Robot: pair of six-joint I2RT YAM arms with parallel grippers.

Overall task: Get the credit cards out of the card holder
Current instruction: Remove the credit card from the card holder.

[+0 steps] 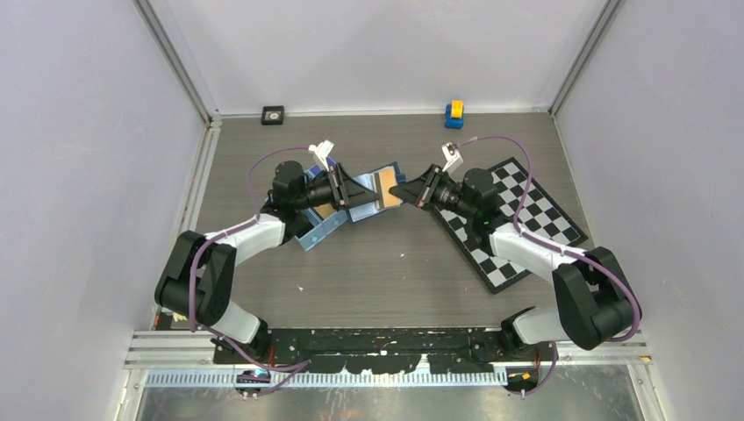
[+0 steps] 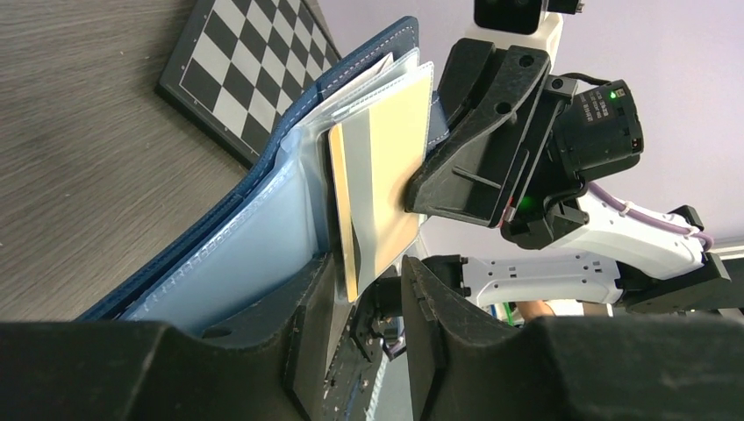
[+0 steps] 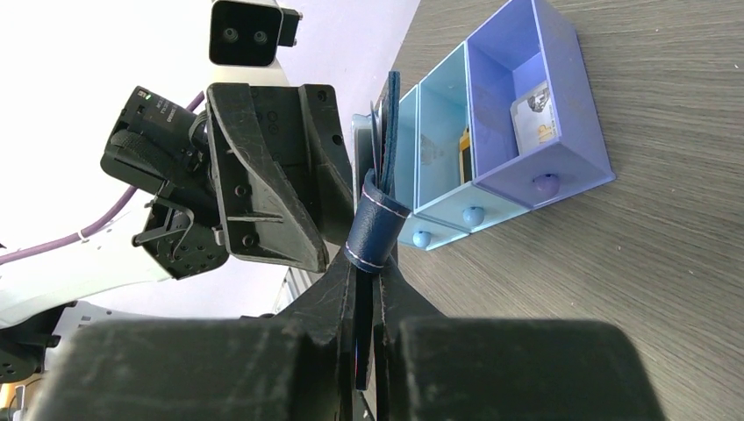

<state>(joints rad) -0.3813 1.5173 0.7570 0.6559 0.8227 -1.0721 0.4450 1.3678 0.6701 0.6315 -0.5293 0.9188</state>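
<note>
The card holder (image 1: 368,209) is a navy wallet held open above the table between my two grippers; its light-blue inside (image 2: 254,246) faces the left wrist camera. My right gripper (image 1: 405,191) is shut on the wallet's navy edge (image 3: 373,219), pinching it between both fingers (image 3: 367,263). An orange-gold credit card (image 2: 386,175) sticks partway out of a pocket; it also shows in the top view (image 1: 386,181). My left gripper (image 2: 373,276) is open, its jaws standing on either side of the card's lower edge, with a gap on the right side.
A light-blue and purple three-compartment tray (image 3: 561,158) (image 1: 318,230) stands on the table under my left arm, with a card in the purple compartment (image 3: 535,114). A chessboard (image 1: 518,219) lies under the right arm. A yellow-blue toy (image 1: 454,114) and a black square (image 1: 273,114) sit at the back wall.
</note>
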